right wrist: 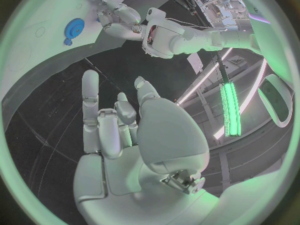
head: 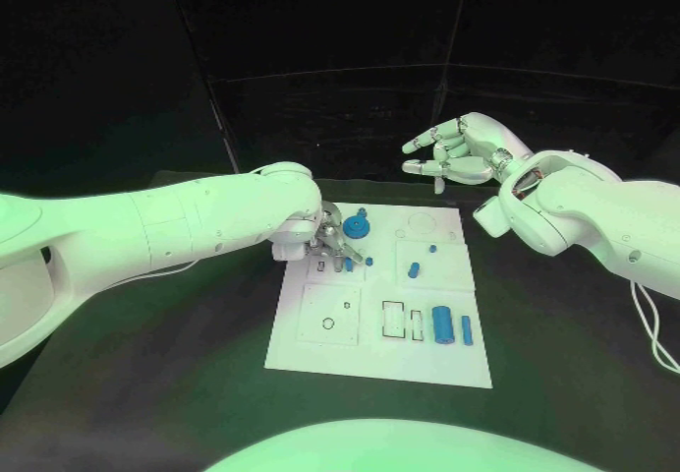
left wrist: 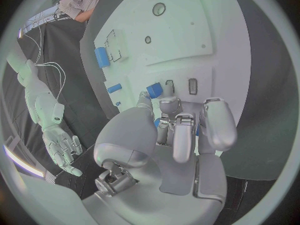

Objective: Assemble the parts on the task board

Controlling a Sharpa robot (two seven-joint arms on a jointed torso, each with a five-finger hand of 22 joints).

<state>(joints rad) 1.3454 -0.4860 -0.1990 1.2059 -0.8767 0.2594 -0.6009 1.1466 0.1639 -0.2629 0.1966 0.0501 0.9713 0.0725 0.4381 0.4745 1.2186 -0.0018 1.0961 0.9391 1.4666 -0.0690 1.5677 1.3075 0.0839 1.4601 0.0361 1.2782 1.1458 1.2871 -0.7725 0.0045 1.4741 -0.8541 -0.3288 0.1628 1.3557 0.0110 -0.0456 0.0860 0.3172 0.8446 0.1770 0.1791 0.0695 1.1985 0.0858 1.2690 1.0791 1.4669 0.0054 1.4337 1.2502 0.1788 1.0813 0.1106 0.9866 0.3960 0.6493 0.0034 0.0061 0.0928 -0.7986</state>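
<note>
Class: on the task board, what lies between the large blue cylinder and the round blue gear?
In the head view, a small blue peg lies between the large cylinder and the gear on the task board.

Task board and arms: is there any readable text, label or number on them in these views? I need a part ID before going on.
None can be read.
Task board: outlines of slots and holes, no legible letters or numbers.
Blue parts, such as the large cylinder and the round disc: plain, no markings visible.
Left hand and right hand: no label or brand legible.
</note>
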